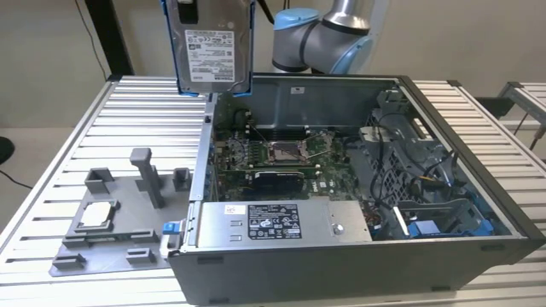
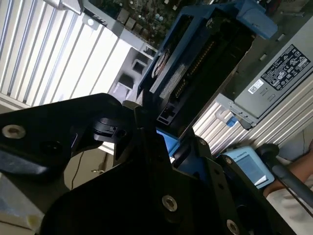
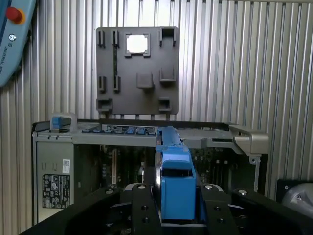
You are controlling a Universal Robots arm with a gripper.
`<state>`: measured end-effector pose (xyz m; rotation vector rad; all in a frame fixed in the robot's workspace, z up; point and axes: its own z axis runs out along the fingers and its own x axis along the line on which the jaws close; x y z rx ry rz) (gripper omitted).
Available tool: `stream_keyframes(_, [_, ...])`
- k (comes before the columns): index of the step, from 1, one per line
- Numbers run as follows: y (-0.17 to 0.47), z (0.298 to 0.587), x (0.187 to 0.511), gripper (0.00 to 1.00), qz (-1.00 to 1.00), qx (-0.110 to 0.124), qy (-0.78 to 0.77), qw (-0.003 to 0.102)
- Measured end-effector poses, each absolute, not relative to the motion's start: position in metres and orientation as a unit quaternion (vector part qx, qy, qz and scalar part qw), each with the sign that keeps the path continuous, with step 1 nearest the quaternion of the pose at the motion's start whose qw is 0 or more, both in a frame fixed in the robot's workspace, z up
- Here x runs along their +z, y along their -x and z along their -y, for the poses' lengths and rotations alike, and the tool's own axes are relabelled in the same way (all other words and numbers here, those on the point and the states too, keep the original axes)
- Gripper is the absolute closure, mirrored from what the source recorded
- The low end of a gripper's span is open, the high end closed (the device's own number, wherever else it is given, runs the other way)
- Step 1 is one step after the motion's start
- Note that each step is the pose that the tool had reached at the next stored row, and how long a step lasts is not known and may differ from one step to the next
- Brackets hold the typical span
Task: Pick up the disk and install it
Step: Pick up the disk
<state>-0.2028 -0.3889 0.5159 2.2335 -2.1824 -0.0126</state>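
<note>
— Where's the disk (image 1: pixel 211 54)?
— Hanging upright from my gripper (image 3: pixel 176 193), fingers pinching its blue top edge, long axis vertical, high over the case (image 1: pixel 358 256) wall on the exterior view's left.

Disk (image 1: pixel 213 48) upright above open computer case (image 1: pixel 341 272), probably its edge
</note>
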Motion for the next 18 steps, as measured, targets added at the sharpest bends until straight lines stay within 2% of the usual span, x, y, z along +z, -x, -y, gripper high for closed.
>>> stream_keyframes(18, [0.15, 0.396, 0.516, 1.0, 0.699, -0.005, -0.715, 0.01])
